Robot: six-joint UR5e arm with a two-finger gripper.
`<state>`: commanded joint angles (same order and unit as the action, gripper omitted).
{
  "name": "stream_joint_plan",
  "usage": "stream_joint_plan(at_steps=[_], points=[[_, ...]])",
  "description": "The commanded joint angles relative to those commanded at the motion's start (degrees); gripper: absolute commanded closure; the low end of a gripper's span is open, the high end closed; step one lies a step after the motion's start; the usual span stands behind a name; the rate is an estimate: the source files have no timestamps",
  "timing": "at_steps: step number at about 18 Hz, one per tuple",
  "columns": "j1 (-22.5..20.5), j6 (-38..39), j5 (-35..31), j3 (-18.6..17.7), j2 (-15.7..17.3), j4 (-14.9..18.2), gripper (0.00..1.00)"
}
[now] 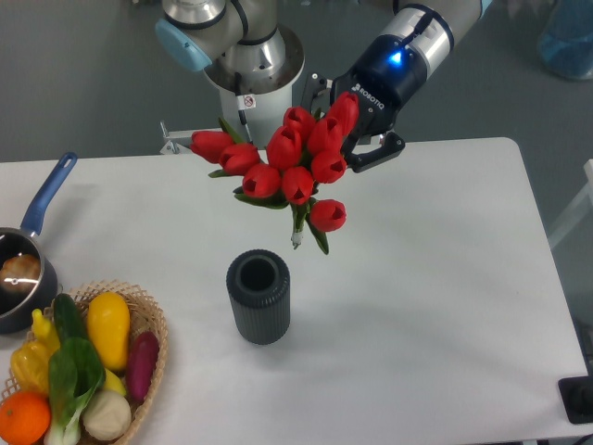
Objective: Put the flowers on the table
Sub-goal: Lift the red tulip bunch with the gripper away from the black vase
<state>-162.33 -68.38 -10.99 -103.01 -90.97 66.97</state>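
- The two-finger black gripper (357,139) is mostly masked by the bunch of red tulips (295,159), so its finger gap cannot be judged.
- The tulip stems are mostly hidden behind the blooms.
- The woven wicker basket (151,326) and the dark saucepan with a blue handle (28,264) are cut off by the picture's edges.

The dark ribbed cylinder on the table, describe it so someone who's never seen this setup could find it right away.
Start from the large white rectangular table and look near its middle, below the bunch of red tulips held in the air by the robot's black gripper. There stands the dark grey ribbed cylindrical vase, upright, open-topped and empty. It stands alone, unlike the wicker basket of produce and blue-handled pot at the left edge.
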Motion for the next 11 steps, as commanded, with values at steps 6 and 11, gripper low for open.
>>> stream_joint_plan(at_steps=[6, 11], points=[[-0.26, 0.00, 0.00, -0.09, 0.09, 0.00, 0.63], [-1.49, 0.09, 0.00, 0.35, 0.09, -0.09, 0.63]])
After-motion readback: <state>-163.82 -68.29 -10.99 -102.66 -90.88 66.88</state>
